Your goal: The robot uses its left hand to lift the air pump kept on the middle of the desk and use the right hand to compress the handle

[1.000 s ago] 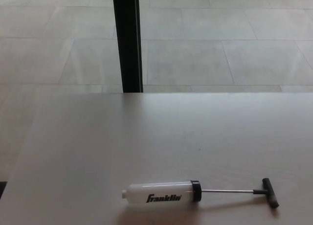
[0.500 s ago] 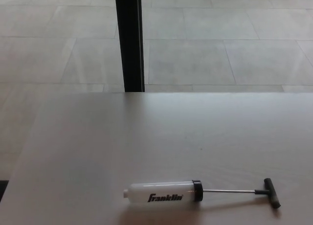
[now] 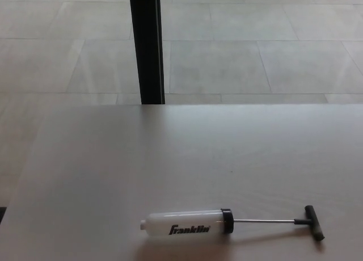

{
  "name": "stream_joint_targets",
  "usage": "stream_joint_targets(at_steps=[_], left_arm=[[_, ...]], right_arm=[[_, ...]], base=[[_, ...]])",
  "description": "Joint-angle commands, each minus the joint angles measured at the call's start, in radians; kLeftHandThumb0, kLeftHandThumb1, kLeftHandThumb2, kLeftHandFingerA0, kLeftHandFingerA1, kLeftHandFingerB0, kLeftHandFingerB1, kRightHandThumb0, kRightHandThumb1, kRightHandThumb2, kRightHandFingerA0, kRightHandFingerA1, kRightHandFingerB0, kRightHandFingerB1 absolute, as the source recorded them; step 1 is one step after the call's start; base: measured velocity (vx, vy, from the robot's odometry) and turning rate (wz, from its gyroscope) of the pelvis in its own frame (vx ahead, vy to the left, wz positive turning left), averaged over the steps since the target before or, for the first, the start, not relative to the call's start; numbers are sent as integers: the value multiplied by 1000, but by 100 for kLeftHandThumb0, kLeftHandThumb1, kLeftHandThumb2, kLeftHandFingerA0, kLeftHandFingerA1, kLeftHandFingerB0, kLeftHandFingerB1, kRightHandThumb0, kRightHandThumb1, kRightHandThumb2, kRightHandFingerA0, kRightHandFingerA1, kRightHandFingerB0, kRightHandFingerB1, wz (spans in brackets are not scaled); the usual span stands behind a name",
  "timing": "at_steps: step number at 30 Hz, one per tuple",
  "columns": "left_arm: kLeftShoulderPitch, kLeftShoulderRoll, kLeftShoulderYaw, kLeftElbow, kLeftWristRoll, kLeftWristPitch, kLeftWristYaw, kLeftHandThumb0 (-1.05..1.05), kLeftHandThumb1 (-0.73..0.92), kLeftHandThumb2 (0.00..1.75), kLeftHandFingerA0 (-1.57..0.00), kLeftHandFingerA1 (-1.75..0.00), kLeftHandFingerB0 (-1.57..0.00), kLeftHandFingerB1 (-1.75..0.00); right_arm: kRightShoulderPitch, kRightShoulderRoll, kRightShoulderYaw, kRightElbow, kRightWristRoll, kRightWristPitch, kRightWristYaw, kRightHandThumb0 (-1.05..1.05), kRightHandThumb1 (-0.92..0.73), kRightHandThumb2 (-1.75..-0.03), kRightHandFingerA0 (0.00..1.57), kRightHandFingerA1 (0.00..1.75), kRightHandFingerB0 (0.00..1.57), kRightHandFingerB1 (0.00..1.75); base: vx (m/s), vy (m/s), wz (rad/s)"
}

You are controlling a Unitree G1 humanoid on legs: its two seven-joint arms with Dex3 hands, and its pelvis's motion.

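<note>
The air pump lies flat on the pale desk, close to its near edge. Its white translucent barrel carries black "Franklin" lettering and ends in a black cap on the right. A thin metal rod sticks out fully to the right and ends in a black T-handle. Neither of my hands shows in the head view.
A black vertical post stands behind the desk's far edge, left of centre. Beyond it lies a grey tiled floor. The desk's left edge runs diagonally at the picture's left.
The whole picture has shifted slightly, right and then back left, so the camera has moved. The pump lies where it was on the desk.
</note>
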Motion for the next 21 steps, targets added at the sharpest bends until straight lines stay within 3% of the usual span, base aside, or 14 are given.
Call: stream_joint_targets(at_steps=[1, 3, 8, 10, 21], left_arm=[[-33, 76, -338, -323, 241, 18, -113, -91, 73, 63, -22, -40, -19, -31], [-56, 74, -421, -335, 288, 18, -127, -90, 73, 63, -22, -39, -19, -32], [-81, 44, -533, -322, 307, 36, -128, -92, 73, 63, -26, -38, -24, -30], [-93, 21, -597, -309, 328, 19, -128, -94, 76, 64, -26, -40, -24, -31], [-119, -67, -746, -281, 329, -15, -116, -88, 81, 65, -26, -45, -24, -33]], right_arm=[[-55, 14, 169, -295, 20, 54, 38, -83, -92, -75, 15, 48, 14, 30], [-34, 12, 241, -337, -30, 65, 57, -80, -92, -83, 14, 45, 15, 34], [4, 8, 362, -389, -114, 61, 59, -88, -92, -77, 16, 46, 24, 37], [11, 21, 416, -375, -145, 41, 59, -81, -92, -78, 17, 45, 25, 38], [-7, 73, 527, -391, -119, 87, 22, -82, -92, -75, 22, 43, 30, 36]], base=[[0, 0, 0], [0, 0, 0], [0, 0, 0], [0, 0, 0], [0, 0, 0]])
